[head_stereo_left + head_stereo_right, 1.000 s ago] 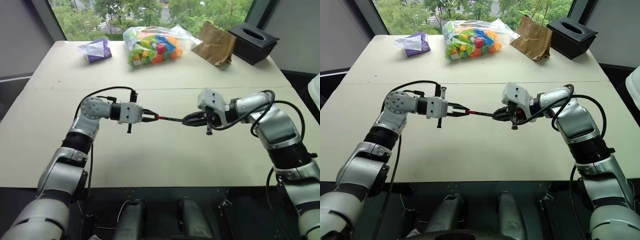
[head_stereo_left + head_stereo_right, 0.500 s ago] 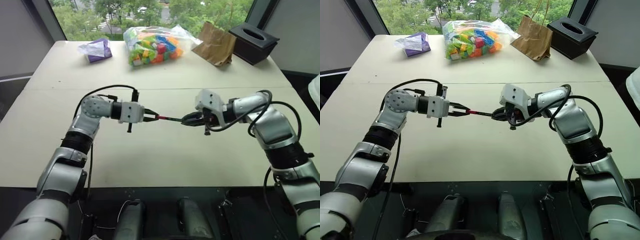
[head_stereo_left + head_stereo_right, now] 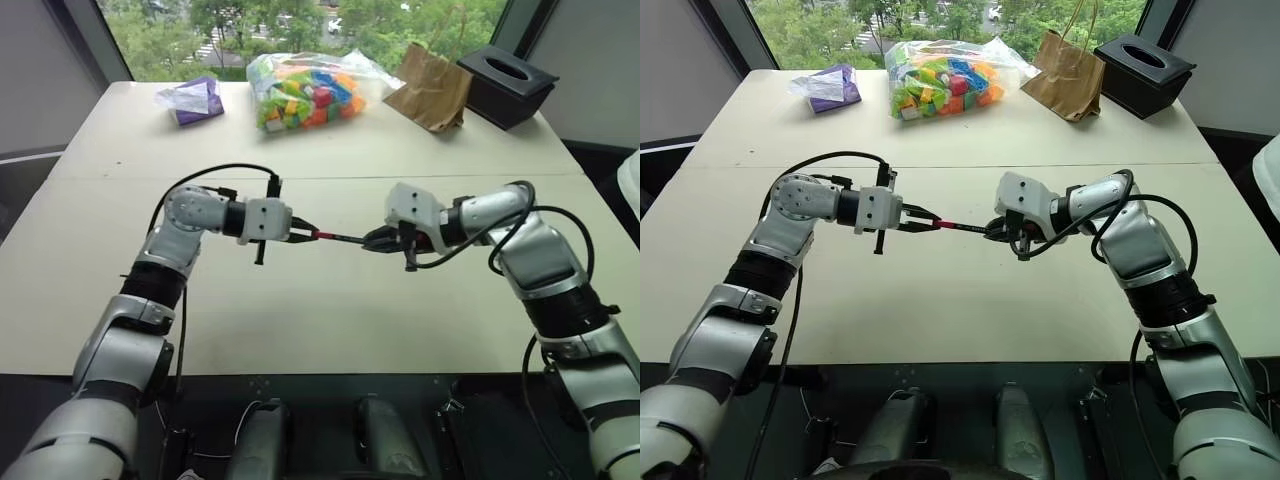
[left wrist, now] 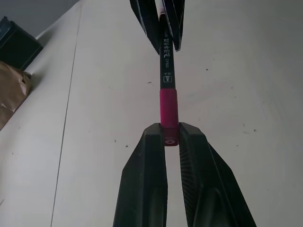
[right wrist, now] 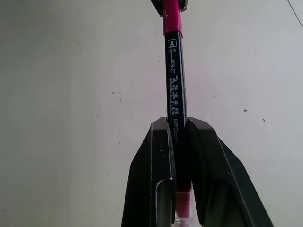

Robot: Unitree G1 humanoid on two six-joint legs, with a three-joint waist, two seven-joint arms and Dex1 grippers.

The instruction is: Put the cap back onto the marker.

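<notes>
Marker (image 3: pixel 345 238) and cap (image 4: pixel 169 111) are hanging level above the table (image 3: pixel 320 320), joined end to end between the two arms. Left gripper (image 3: pixel 304 233) is pinching its fingers closed on the red cap, which is sitting on the marker's end. Right gripper (image 3: pixel 372 240) is clamping tight on the black barrel.

Both arms raised, left claw (image 3: pixel 306 234) and right claw (image 3: pixel 372 240) clamped, tips facing inward

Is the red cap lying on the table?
No, the left claw holds the cap on the marker, above the table.
</notes>
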